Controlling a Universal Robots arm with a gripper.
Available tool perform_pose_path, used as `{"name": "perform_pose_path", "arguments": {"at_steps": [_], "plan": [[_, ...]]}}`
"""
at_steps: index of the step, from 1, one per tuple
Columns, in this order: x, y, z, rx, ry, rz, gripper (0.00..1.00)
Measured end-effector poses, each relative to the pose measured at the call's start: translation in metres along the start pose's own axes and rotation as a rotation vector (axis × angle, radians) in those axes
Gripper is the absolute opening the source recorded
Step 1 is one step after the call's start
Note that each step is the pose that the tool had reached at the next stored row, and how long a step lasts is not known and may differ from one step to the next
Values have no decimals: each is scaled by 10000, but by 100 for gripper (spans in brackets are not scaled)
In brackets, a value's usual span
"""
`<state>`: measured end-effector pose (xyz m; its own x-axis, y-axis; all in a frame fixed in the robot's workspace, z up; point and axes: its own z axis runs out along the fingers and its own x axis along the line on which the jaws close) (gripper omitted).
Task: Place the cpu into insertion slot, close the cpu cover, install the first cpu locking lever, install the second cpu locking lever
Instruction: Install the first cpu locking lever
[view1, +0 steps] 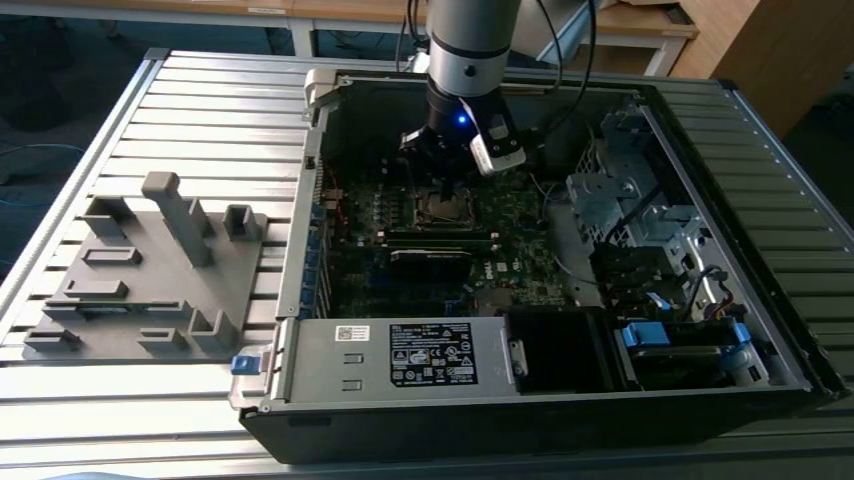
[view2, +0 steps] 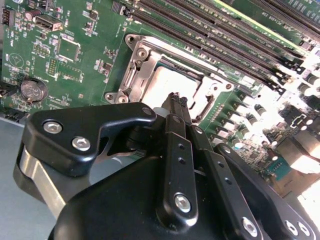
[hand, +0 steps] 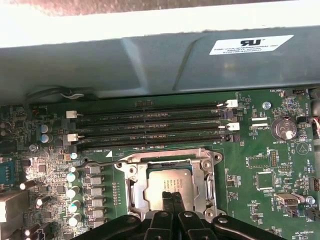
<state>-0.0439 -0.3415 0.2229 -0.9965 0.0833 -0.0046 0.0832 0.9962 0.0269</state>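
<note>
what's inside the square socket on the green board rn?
A flat silver-grey square chip lies in the silvery-rimmed socket. The black claw covers part of the chip's edge; anything beneath the chip is hidden.

Small flat cpu (hand: 167, 186): dull silver-grey top, seated level in insertion slot (view1: 441, 208). Square socket, silvery rim, in green board, just above centre of exterior view. Thin metal cpu cover (hand: 135, 192): lowered flat over socket, chip visible through square window.

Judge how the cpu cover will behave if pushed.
The cpu cover looks like thin sheet metal, so probably stiff yet bendable under hard force. Its flat frame lies over the cpu, so rolling or tipping seems unlikely.
</note>
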Motion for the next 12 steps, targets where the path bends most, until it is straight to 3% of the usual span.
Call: {"name": "perform_pose_path", "arguments": {"at_steps": [12], "plan": [[0,0,-20,5,2,0,10]]}}
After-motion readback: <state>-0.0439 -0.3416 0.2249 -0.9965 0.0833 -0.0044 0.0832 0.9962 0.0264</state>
